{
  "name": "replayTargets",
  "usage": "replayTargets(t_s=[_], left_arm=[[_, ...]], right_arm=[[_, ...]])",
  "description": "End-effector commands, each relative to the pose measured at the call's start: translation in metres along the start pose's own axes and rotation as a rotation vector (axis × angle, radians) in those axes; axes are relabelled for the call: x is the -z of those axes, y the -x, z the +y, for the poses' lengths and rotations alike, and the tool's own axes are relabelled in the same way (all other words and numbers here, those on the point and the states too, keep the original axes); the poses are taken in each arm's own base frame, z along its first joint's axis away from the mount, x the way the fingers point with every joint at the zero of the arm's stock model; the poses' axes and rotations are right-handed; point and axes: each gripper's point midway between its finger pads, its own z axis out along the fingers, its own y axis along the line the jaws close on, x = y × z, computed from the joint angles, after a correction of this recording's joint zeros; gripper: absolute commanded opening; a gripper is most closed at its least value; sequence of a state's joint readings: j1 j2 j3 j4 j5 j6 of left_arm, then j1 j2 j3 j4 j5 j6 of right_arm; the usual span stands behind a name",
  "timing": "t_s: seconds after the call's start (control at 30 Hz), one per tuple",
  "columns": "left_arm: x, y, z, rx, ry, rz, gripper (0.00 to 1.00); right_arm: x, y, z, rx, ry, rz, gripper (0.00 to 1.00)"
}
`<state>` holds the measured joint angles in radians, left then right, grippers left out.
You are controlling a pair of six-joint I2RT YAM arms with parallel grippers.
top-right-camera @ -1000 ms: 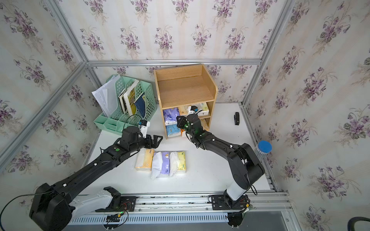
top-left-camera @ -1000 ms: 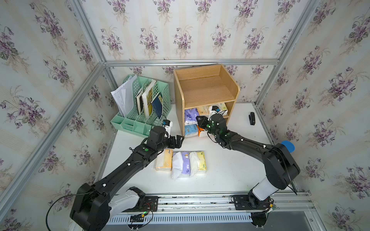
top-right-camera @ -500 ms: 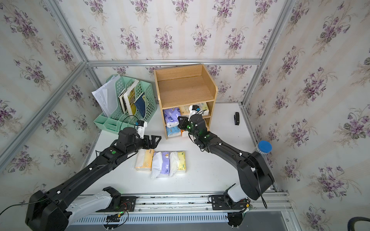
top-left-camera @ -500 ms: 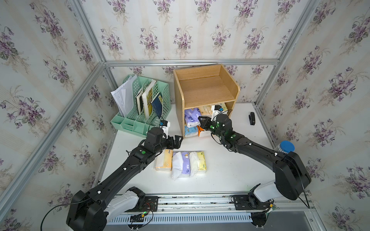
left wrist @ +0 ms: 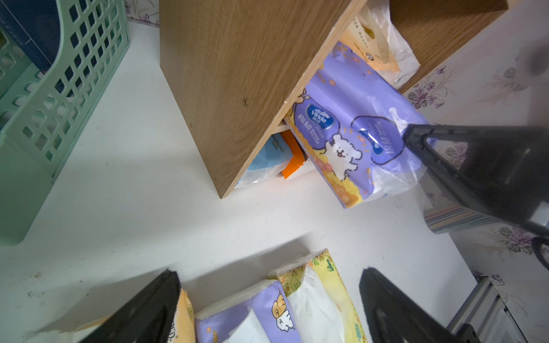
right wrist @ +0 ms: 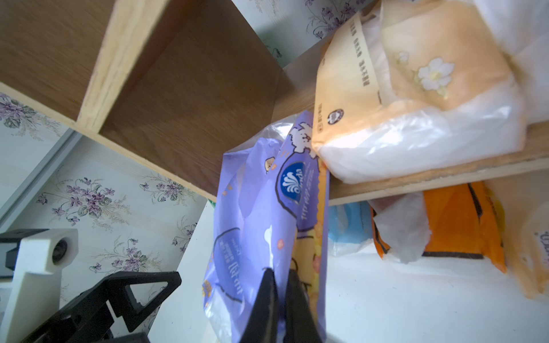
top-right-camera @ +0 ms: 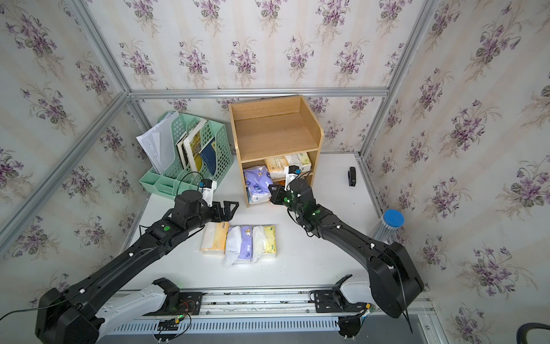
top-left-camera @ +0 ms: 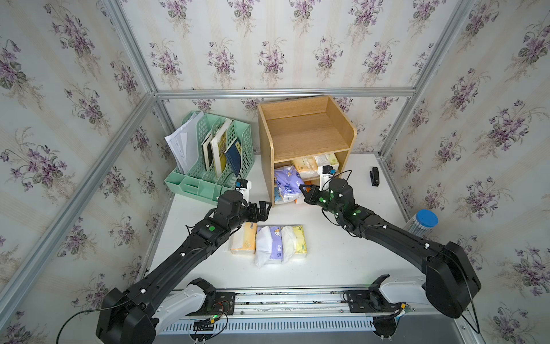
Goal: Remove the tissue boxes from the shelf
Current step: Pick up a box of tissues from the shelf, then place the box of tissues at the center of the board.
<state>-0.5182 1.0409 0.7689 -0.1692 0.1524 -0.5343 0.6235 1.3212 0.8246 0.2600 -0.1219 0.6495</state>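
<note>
**Containers and contents**

- The shelf (top-left-camera: 306, 134) stands at the far centre of the counter (top-left-camera: 342, 262), against the far wall.
- Middle tier: a pale orange pack (top-left-camera: 305, 166) and a pale green-yellow pack (top-left-camera: 329, 159) lie side by side.
- Bottom tier: a light blue pack (left wrist: 269, 154) and an orange pack (left wrist: 292, 156) lie at the left end.
- The purple pack (top-left-camera: 285, 184) projects from the left front of the middle tier. It is tilted down over the tier edge toward the counter.
- The right claw (top-left-camera: 306, 193) is clamped on the plastic edge of the purple pack's near end.
- The green file rack (top-left-camera: 208, 178), left of the shelf, holds white papers (top-left-camera: 183, 143) and books (top-left-camera: 221, 146).
- A row of three packs (top-left-camera: 272, 242) lies on the counter in front of the shelf, with the packs touching.

**Edges and open room**

- The left claw (top-left-camera: 262, 210) has its jaws spread wide and grips nothing. It hovers just beside the shelf's near-left corner, between the rack and the row.
- A bare strip of counter separates the shelf front from the row.
- Right of the row the counter is open to its right edge.
- A small black object (top-left-camera: 374, 176) lies far right.
- A blue-capped tube (top-left-camera: 422, 222) stands at the right edge.
</note>
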Motion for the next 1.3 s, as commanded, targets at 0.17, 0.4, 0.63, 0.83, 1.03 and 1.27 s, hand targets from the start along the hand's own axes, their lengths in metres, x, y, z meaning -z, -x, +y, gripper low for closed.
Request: replayTargets(t_s=[0.17,0.4,0.63,0.83,1.03,1.27], left_arm=[[0.004,0.009,-0.002,0.002,0.024,-0.024,0.99],[0.006,0.004,-0.006,-0.003,0.024,-0.011,0.99],[0.012,0.002,-0.007,-0.017,0.03,-0.011,0.99],[0.011,0.0,-0.007,-0.019,0.032,-0.004,0.99],[0.002,-0.006,-0.013,-0.022,0.014,0.018,0.99],[-0.014,-0.016,-0.019,-0.041,0.016,0.052,0.99]], right_arm=[[0.018,-0.019,-0.003,0.042,0.001,0.062,0.0],[0.039,-0.029,-0.022,0.059,-0.067,0.054,0.0],[0.061,-0.029,-0.053,0.107,-0.234,0.039,0.0],[0.078,-0.034,-0.078,0.1,-0.31,0.043,0.0],[0.099,-0.063,-0.105,0.075,-0.387,0.085,0.0],[0.116,-0.106,-0.122,0.013,-0.35,0.132,0.0]])
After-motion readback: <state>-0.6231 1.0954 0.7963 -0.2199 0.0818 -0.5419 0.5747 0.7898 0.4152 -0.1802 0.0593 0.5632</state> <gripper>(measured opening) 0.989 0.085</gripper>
